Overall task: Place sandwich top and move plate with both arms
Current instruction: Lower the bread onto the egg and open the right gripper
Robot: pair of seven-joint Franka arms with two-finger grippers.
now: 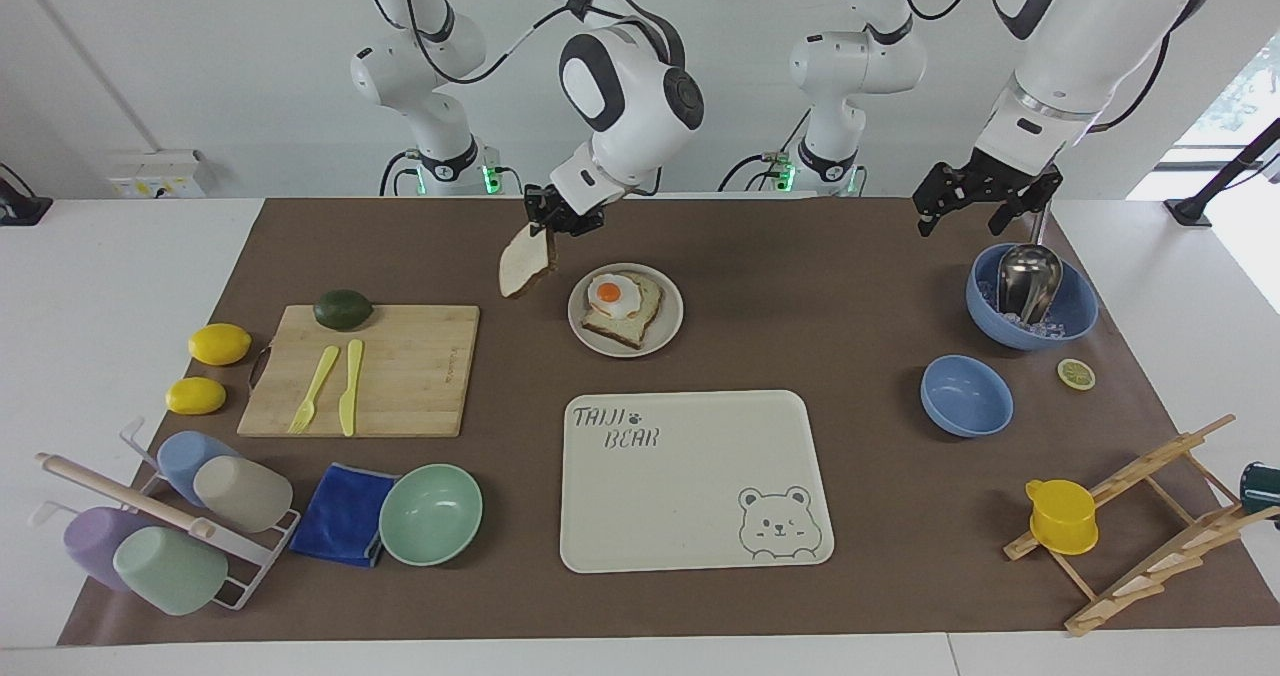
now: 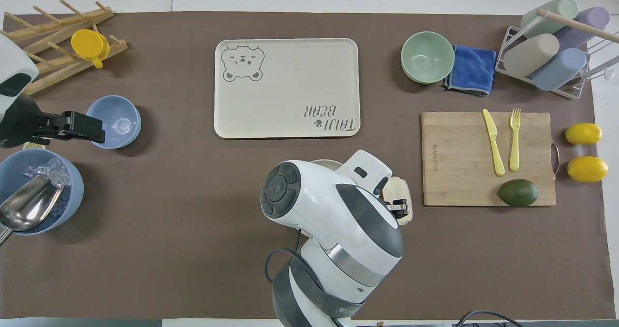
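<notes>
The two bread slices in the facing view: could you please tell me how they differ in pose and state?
The sandwich top hangs on edge in the air, gripped by the right tool; the egg-topped slice lies flat on the plate. The sandwich top is plain; the egg-topped slice carries a fried egg. The sandwich top hangs beside the plate, toward the right arm's end. Both are light bread with brown crust.

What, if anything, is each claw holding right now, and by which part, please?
The right claw grips the sandwich top by its upper edge; the slice hangs beside the plate. The left claw, open near the small blue bowl, holds nothing.
</notes>
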